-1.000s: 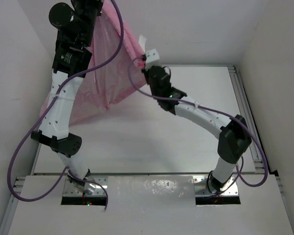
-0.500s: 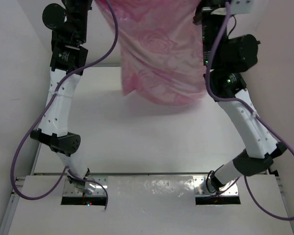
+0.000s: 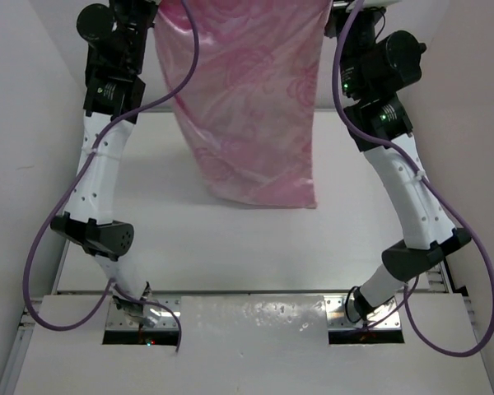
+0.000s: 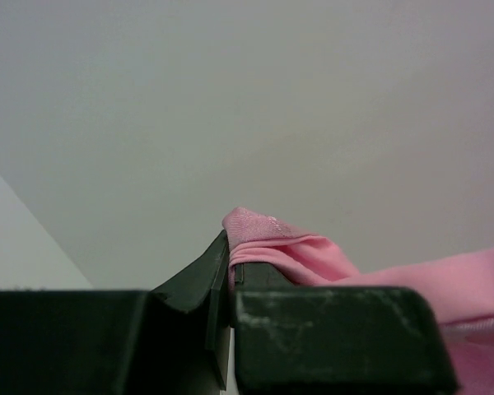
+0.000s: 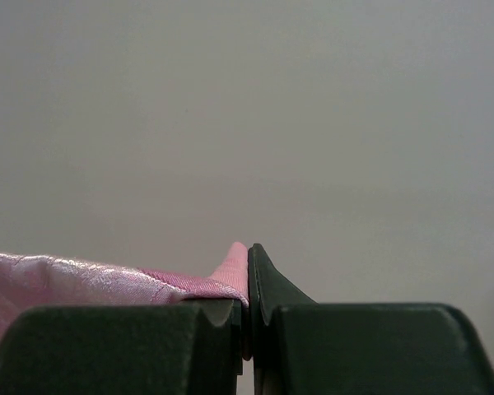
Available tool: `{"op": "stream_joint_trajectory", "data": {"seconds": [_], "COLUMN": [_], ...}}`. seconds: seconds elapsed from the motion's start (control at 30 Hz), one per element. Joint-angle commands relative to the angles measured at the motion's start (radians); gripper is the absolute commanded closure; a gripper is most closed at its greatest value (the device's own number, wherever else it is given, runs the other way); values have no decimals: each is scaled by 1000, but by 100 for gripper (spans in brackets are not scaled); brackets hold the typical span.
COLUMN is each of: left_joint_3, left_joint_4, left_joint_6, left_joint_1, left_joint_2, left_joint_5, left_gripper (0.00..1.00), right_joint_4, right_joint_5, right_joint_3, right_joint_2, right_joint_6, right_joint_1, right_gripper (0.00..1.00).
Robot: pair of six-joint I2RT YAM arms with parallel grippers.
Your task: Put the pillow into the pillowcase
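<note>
Where the left gripper shuts, a fold of the pillowcase is pinched between its tips, and the cloth runs off to the right. The right gripper is clamped just as tight on another pink edge, its cloth trailing left.

From above, the two arms rear up at the far end of the table, their heads cut off by the top of the view. The pillowcase hangs spread between them as one broad sheet. Its left edge slants inward and its right edge drops straight to a square lower corner. Whether the hem touches the table I can't tell. White table lies open from the hem back to the arms' bases, and the side walls stand close outside each arm.

A second ago the right arm was low over the middle, with the cloth draped off to the left. Half a second ago the sheet hung shorter and bunched; now it hangs longer and flatter.
</note>
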Motion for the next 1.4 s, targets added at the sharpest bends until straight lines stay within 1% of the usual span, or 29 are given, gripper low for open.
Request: {"op": "stream_joint_trajectory", "data": {"seconds": [0.0, 0.03, 0.07, 0.1, 0.13, 0.17, 0.2, 0.27, 0.3, 0.4, 0.5, 0.57, 0.6, 0.67, 0.7, 0.77, 0.8, 0.83, 0.87, 0.93, 0.97, 1.0, 1.03, 1.07, 1.1, 1.13, 1.2, 1.3, 1.37], "left_joint_3": [41, -3, -34, -72, -113, -196, -225, -265, -261, -232, -178, -155, -70, -2, 73, 144, 165, 187, 195, 231, 256, 282, 332, 356, 374, 409, 452, 500, 457], "left_joint_4": [-127, -225, -273, -325, -412, -451, -488, -575, -626, -687, -709, -689, -648, -588, -521, -429, -307, -239, -118, -19, 48, 113, 141, 177, 187, 188, 172, 115, 69], "left_joint_6": [-51, -77, -128, -154, -177, -200, -243, -292, -304, -311, -318, -347, -366, -418, -439, -514, -548, -614, -634, -666, -665, -665, -650, -633, -593, -576, -547, -509, -507], "left_joint_1": [19, 24, 28, 31, 48, 61, 70, 116, 142, 194, 234, 239, 271, 289, 304, 317, 329, 337, 353, 361, 366, 372, 377, 392, 398, 412, 424, 433, 435], "left_joint_2": [-93, -105, -113, -123, -152, -165, -177, -199, -205, -222, -236, -236, -231, -220, -202, -173, -151, -142, -121, -95, -66, -52, -41, -30, -28, -28, -24, -21, -38], "left_joint_5": [142, 172, 195, 253, 291, 334, 432, 538, 642, 811, 909, 902, 872, 830, 810, 731, 705, 681, 633, 567, 478, 429, 390, 335, 321, 309, 304, 321, 359], "left_gripper": [100, 100, 100, 100, 100, 100, 100, 100, 100, 100, 100, 100, 100, 100, 100, 100, 100, 100, 100, 100, 100, 100, 100, 100, 100, 100, 100, 100, 100], "right_joint_4": [94, 87, 69, 63, 51, 43, 34, 22, 14, -8, -6, 6, 11, 32, 40, 75, 90, 118, 129, 158, 170, 185, 205, 215, 230, 268, 284, 273, 261], "right_joint_5": [-52, -53, -61, -65, -68, -73, -79, -84, -88, -110, -127, -144, -148, -156, -160, -167, -162, -148, -144, -124, -119, -115, -114, -121, -127, -137, -150, -193, -185], "right_joint_3": [-25, -53, -65, -80, -105, -119, -136, -160, -151, -121, -108, -102, -91, -82, -72, -45, 3, 42, 132, 227, 275, 278, 269, 216, 173, 83, 27, -12, 28], "right_joint_2": [-113, -119, -126, -130, -134, -139, -146, -146, -137, -120, -122, -125, -126, -127, -125, -104, -88, -35, -6, 75, 90, 90, 79, 29, -8, -81, -134, -180, -162], "right_joint_6": [51, 59, 80, 88, 94, 108, 111, 108, 108, 110, 99, 84, 76, 53, 42, -1, -19, -49, -59, -61, -67, -74, -83, -87, -93, -96, -71, -57, -76], "right_joint_1": [2, 12, 15, 19, 28, 33, 36, 51, 55, 67, 93, 116, 131, 147, 159, 167, 167, 167, 159, 121, 107, 101, 102, 104, 110, 120, 133, 159, 168], "right_gripper": [100, 100, 100, 100, 100, 100, 100, 100, 100, 100, 100, 100, 100, 100, 100, 100, 100, 100, 100, 100, 100, 100, 100, 100, 100, 100, 100, 100, 100]}}
